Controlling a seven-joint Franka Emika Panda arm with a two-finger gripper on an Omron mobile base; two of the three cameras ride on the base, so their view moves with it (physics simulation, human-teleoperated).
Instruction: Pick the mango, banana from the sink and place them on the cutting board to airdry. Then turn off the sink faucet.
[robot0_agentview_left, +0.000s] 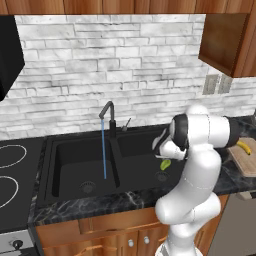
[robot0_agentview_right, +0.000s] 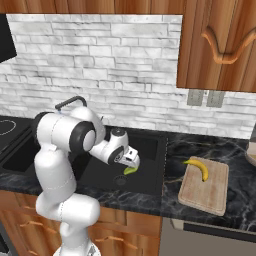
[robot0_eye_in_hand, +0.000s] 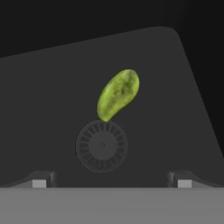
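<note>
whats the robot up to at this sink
The arm is reaching into the right basin of the sink, its open end effector empty above the mango, which lies beside the drain. The banana already rests on the cutting board. Water is running from the sink faucet into the left basin.

Bare basin floor rings the mango (robot0_eye_in_hand: 118, 94) (drain (robot0_eye_in_hand: 102, 145) touches it).
</note>
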